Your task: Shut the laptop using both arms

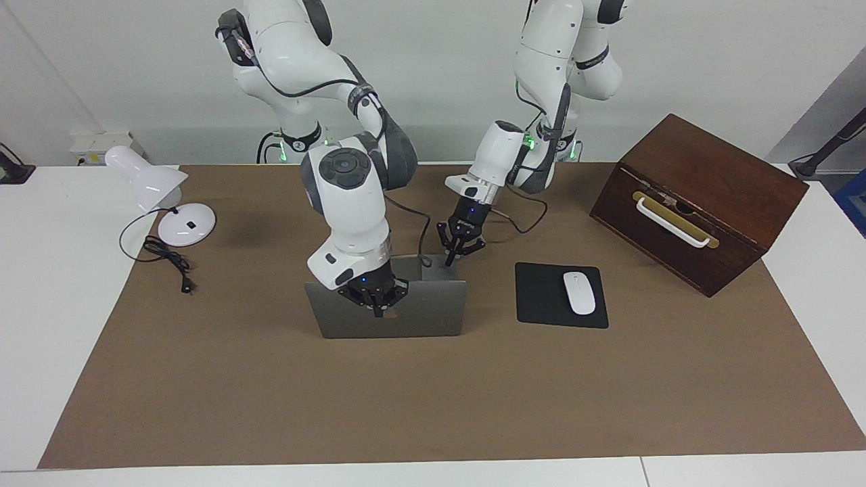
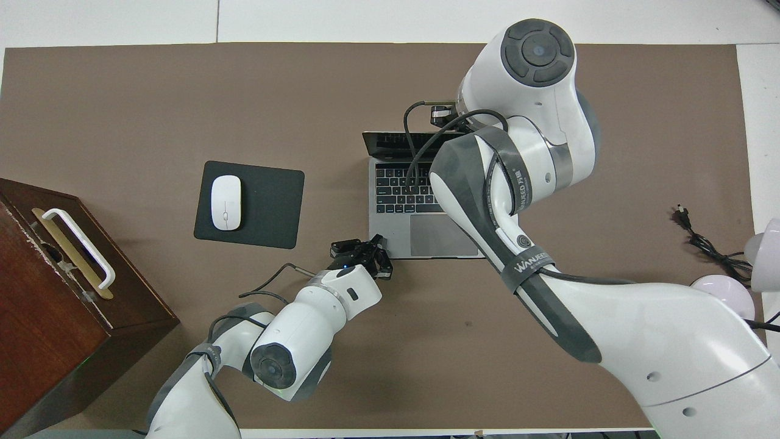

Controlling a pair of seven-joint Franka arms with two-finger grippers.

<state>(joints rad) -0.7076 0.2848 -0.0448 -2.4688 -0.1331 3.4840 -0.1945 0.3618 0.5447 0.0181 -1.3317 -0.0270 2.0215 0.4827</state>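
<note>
The silver-grey laptop stands open on the brown mat, its lid back toward the facing camera. The overhead view shows its keyboard and trackpad. My right gripper points down against the outer face of the lid, near the middle just under its top edge. In the overhead view the right arm's own wrist hides it. My left gripper is shut and empty, low beside the base's corner nearest the robots, toward the left arm's end. I cannot tell whether it touches the laptop.
A black mouse pad with a white mouse lies beside the laptop toward the left arm's end. A dark wooden box with a white handle stands past it. A white lamp and its cable are at the right arm's end.
</note>
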